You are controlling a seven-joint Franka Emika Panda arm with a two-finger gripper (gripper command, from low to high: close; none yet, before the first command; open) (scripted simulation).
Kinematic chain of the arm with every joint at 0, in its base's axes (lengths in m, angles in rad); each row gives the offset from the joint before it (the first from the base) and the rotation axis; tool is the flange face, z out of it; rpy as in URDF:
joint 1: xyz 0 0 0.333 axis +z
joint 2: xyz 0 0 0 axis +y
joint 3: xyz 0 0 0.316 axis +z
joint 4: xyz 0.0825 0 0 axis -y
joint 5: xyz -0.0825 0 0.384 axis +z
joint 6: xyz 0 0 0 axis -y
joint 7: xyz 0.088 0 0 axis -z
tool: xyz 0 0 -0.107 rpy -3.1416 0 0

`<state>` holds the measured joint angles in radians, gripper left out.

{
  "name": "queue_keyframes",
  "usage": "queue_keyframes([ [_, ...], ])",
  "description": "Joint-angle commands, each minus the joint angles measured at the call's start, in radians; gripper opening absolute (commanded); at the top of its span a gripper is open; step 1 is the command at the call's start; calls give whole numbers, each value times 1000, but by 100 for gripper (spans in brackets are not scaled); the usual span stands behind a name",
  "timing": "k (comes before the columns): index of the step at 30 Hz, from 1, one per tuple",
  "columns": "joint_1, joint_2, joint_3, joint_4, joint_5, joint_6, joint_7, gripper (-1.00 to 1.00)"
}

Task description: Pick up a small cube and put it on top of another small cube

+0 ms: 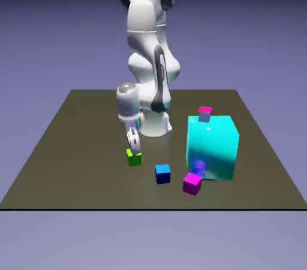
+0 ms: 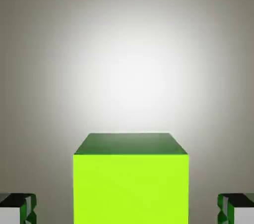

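A: What does the small green cube (image 2: 131, 188) look like?
B: Bright lime, sharp-edged, sitting on the table (image 1: 72, 143) left of the small blue cube (image 1: 162, 173).
A: And the gripper (image 1: 133, 143)?
B: Spread wide, a fingertip (image 2: 18, 209) on each side of the green cube, gaps showing, gripping nothing.
A: Count?
B: One green, one blue, one magenta cube (image 1: 192, 183), one big cyan block (image 1: 213, 146) with a little block (image 1: 205, 113) on its top.

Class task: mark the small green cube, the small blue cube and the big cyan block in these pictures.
small green cube (image 2: 131, 188): hand view, its bright front face.
small blue cube (image 1: 162, 173): exterior view, its front face.
big cyan block (image 1: 213, 143): exterior view, its front face.
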<state>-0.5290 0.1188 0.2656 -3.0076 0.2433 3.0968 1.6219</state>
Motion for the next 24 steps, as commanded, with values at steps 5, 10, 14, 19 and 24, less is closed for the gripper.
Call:
queue_keyframes([
  [5,8,92,-20,12,-33,80,18,-100],
  [10,-8,-89,20,-12,32,-77,-18,-100],
  [14,-22,-234,52,-31,85,-203,-47,-100],
  [19,-10,-279,124,34,74,-310,-48,-100],
  [24,33,-253,271,215,-4,-458,-23,-100],
])
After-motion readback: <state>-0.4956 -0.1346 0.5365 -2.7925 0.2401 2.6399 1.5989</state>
